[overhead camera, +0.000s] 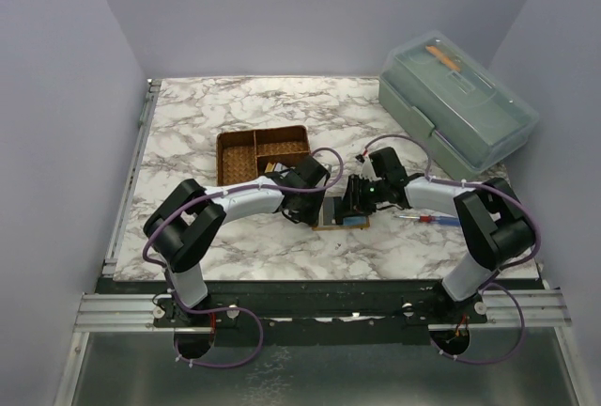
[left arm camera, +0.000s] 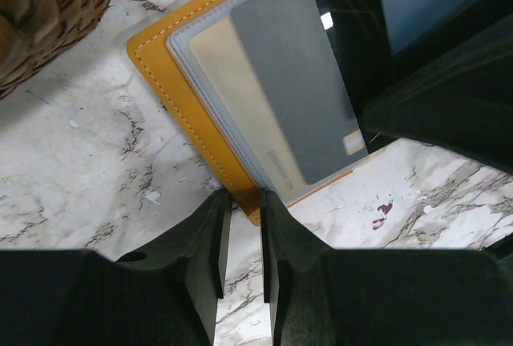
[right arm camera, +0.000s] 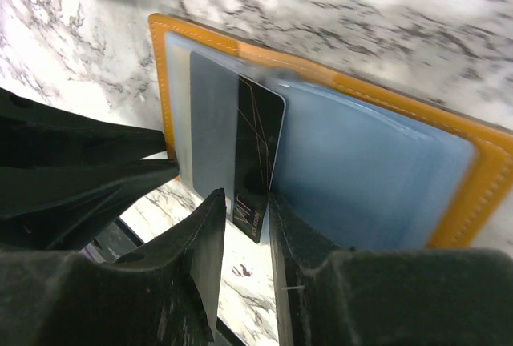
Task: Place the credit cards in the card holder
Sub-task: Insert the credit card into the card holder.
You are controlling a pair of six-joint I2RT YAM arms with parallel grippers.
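Observation:
The orange-tan card holder (overhead camera: 331, 226) lies open on the marble between both grippers. In the left wrist view its clear sleeves (left arm camera: 172, 82) hold a yellowish card (left arm camera: 240, 106) and a grey card (left arm camera: 296, 82). My left gripper (left arm camera: 242, 195) is narrowly open, its tips at the holder's near corner. In the right wrist view the holder (right arm camera: 164, 82) shows the grey card (right arm camera: 212, 122) and a pale blue pocket (right arm camera: 369, 178). My right gripper (right arm camera: 247, 202) is part open at the near end of a black card (right arm camera: 260, 138), tilted over the holder's middle fold.
A brown woven divided basket (overhead camera: 263, 154) stands just behind the holder, close to the left gripper (overhead camera: 324, 207). A clear green lidded box (overhead camera: 455, 110) sits at the back right. A red and blue pen-like tool (overhead camera: 427, 220) lies right of the right gripper (overhead camera: 353, 207).

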